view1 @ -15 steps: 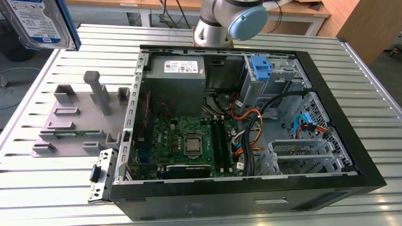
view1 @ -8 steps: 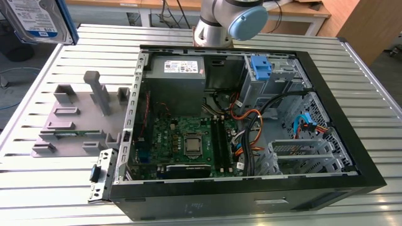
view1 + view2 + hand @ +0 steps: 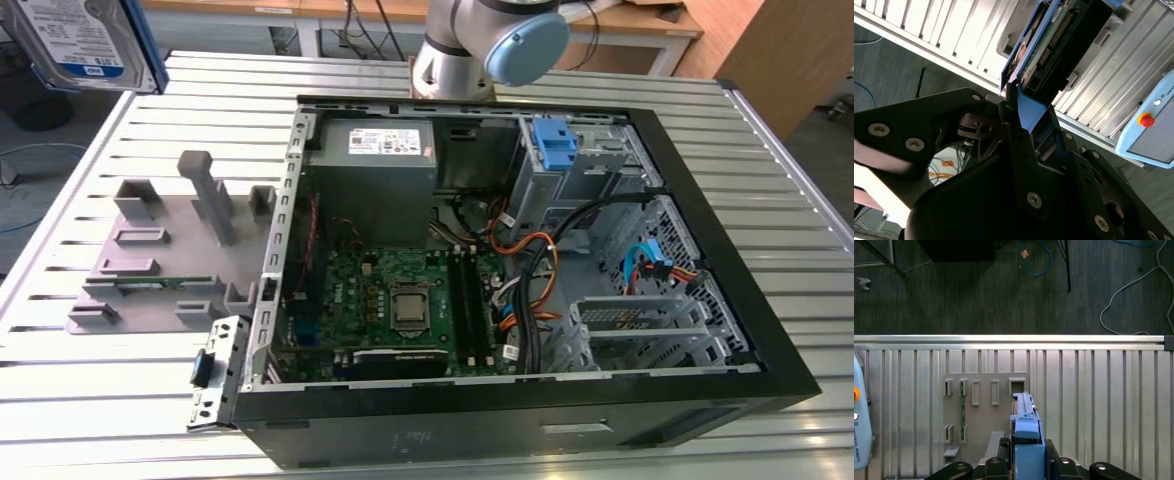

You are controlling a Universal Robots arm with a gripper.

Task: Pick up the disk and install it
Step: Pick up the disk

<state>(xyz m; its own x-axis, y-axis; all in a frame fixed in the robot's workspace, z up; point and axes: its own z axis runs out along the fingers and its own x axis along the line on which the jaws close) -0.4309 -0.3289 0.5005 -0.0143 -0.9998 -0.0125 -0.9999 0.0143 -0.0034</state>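
The disk (image 3: 78, 40), a silver drive with a white-and-blue label and blue side rails, hangs in the air at the exterior view's upper left, above the table's corner. In both wrist views my gripper (image 3: 1026, 452) (image 3: 1026, 117) is shut on the disk (image 3: 1024, 412) (image 3: 1051, 42) at one end, with black fingers on either side of its blue rail. The drive stands on edge over the grey fixture plate (image 3: 985, 390). The open computer case (image 3: 534, 250) lies apart from it, toward the exterior view's right.
The grey fixture plate (image 3: 147, 260) with upright posts lies on the slatted table (image 3: 80, 380) beside the case. Inside the case are a grey power-supply box (image 3: 380, 150), a motherboard (image 3: 387, 300), cables and a blue latch (image 3: 558, 140). A pendant (image 3: 861, 425) rests on the table's edge.
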